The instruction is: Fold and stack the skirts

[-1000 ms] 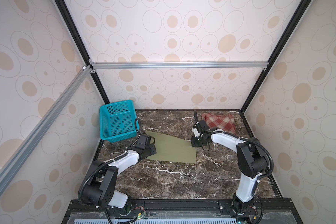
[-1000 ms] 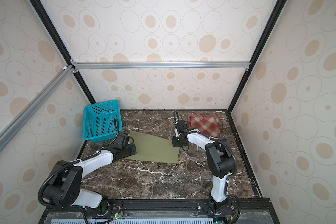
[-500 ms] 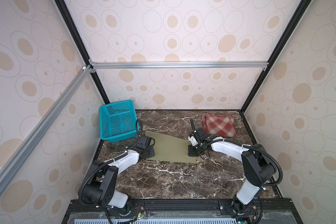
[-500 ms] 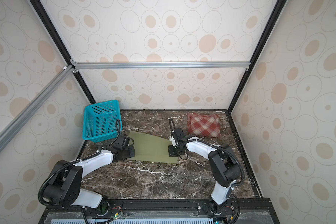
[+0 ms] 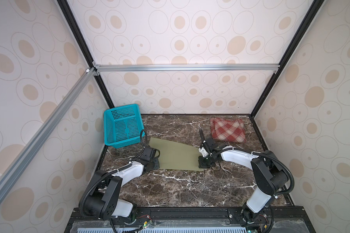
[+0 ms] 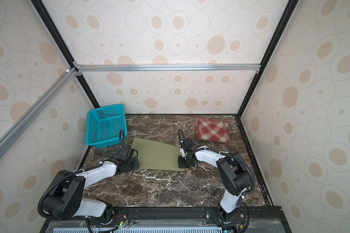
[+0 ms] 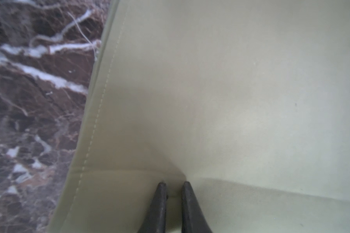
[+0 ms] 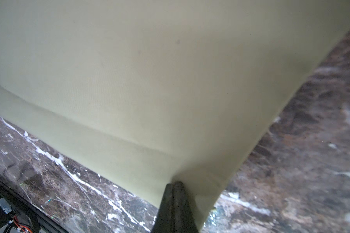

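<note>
The near part of the table (image 5: 180, 189) is bare marble. Past it, in mid-table, the green skirt (image 5: 176, 156) lies spread flat in a single layer, with no fold visible in it. The left gripper (image 5: 157, 164) sits at its near left edge and the right gripper (image 5: 202, 164) at its near right corner. Far right, the plaid skirt (image 5: 227, 130) lies as a compact, thick rectangle well apart from the green one, and it looks already folded. Far left stands the basket (image 5: 119, 129), with nothing visible in it.

By my reading, one skirt is done. The green one is gripped but not yet folded, and the stacking remains.

Both top views give the layout but hide the jaws under the gripper bodies. The wrist views settle that. On the left wrist, the left gripper (image 7: 174, 184) has its jaws nearly together but not yet closed on the green cloth beneath them, near a stitched seam (image 7: 101, 100). On the right wrist, the right gripper (image 8: 174, 184) is fully closed on the cloth's edge, which puckers toward the tips. Neither wrist view shows the plaid skirt or the basket.
</note>
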Robot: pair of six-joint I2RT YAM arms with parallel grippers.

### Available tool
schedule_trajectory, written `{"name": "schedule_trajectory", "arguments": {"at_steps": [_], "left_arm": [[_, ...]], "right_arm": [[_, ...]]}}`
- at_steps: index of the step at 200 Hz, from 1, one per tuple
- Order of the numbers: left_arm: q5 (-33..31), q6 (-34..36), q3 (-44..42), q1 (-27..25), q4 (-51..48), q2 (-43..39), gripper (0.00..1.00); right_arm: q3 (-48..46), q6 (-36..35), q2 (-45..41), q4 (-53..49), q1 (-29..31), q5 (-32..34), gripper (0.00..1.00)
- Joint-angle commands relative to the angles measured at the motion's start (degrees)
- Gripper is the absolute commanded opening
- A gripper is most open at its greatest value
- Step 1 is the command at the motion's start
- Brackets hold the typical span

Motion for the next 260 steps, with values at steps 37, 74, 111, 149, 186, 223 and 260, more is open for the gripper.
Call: {"name": "schedule_trajectory", "arguments": {"at_steps": [37, 74, 111, 149, 186, 223, 260], "left_arm": [[2.79, -2.85, -4.23, -0.09, -1.19, -3.67, 0.16], [5.60, -5.08, -6.86, -0.68, -1.07, -7.38, 0.17], [5.52, -5.68, -5.25, -1.50, -5.78, -12.08, 0.18], [-1.82, -1.23, 5.71, -0.70, -12.50, -12.33, 0.27], [-6.55, 2.25, 14.85, 3.25, -9.77, -2.85, 0.33], [-5.03, 2.95, 19.47, 7.48, -1.80, 7.75, 0.28], [-2.84, 2.85, 20.89, 9.25, 4.49, 13.99, 0.27]], "right_arm": [[1.02, -3.24, 1.55, -3.40, -1.58, 4.84, 0.00], [2.81, -5.53, 4.16, -3.49, -3.30, 6.08, 0.00], [5.24, -7.59, 4.89, -4.77, -4.27, 7.31, 0.00], [8.37, -8.80, 1.50, -7.37, -4.28, 6.81, 0.00], [9.78, -9.10, -1.73, -8.06, -4.36, 7.11, 0.00], [8.99, -8.87, -3.08, -6.74, -4.85, 7.64, 0.00], [7.58, -7.93, -4.33, -5.18, -6.05, 6.90, 0.00]]}}
